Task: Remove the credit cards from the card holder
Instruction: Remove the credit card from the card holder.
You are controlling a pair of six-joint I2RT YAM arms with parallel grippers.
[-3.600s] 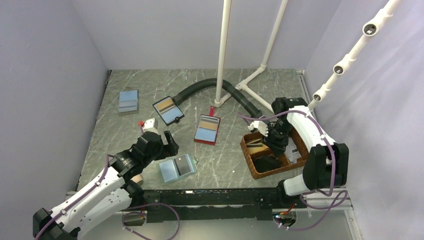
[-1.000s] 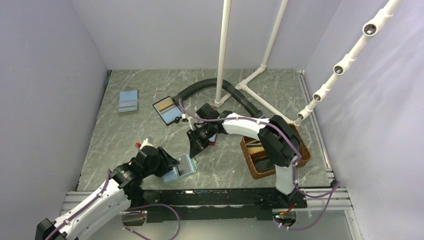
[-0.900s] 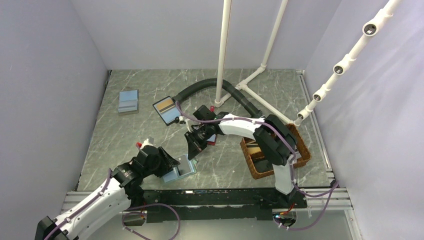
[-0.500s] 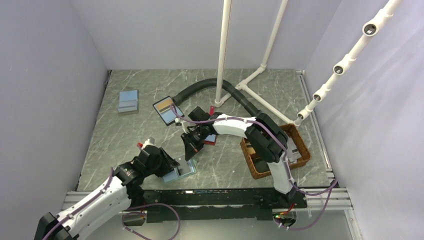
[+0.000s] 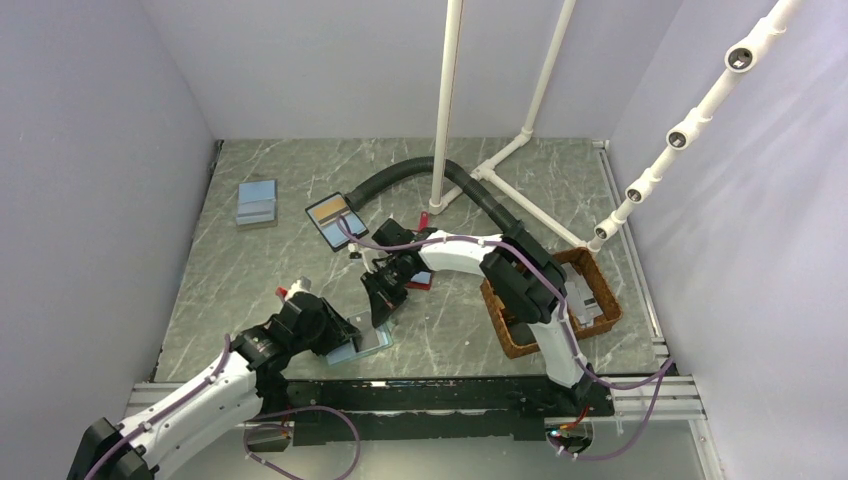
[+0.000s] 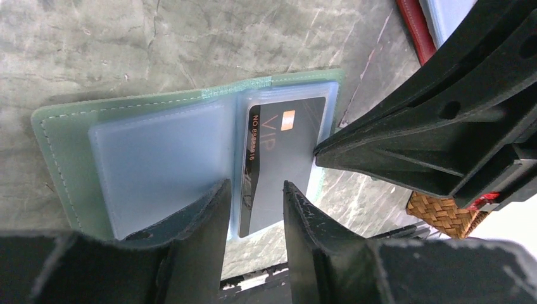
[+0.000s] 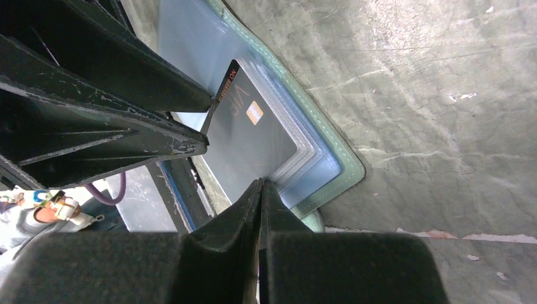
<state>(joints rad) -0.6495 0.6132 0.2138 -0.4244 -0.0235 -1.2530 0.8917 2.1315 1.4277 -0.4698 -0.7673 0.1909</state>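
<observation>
The right arm has left the wicker basket (image 5: 590, 300) and reached across the table, so the right gripper (image 7: 259, 183) now sits at the outer edge of the card holder (image 6: 57, 133); the holder itself has slid a little and lies open and flat; the left gripper (image 6: 253, 190) stands over the holder's middle, its fingers a narrow gap apart and gripping nothing, apparently set to take the card at its spine-side edge; the right jaws are drawn together to a hairline, pressing down at the outer edge of a dark credit card (image 6: 278, 158) marked VIP, which sits in the clear sleeve on the right gripper's side of the spine; the right tips only press there, with no pinch on the card; to do this well the left gripper's pull should probably run straight out along the sleeve, toward the spine and low to the table, slowly, with the right fingers pressing throughout so that the holder does not lift or trail after the card; a tilt could jam the card against the sleeve mouth, or a thin grip could slip; the top view hides the contact under both grippers; whether the sleeve will be caught with the card cannot be told; several clear sleeves lie stacked under the card, their contents unclear, and the pale sleeve on the spine's other side may or may not hold a card
</observation>
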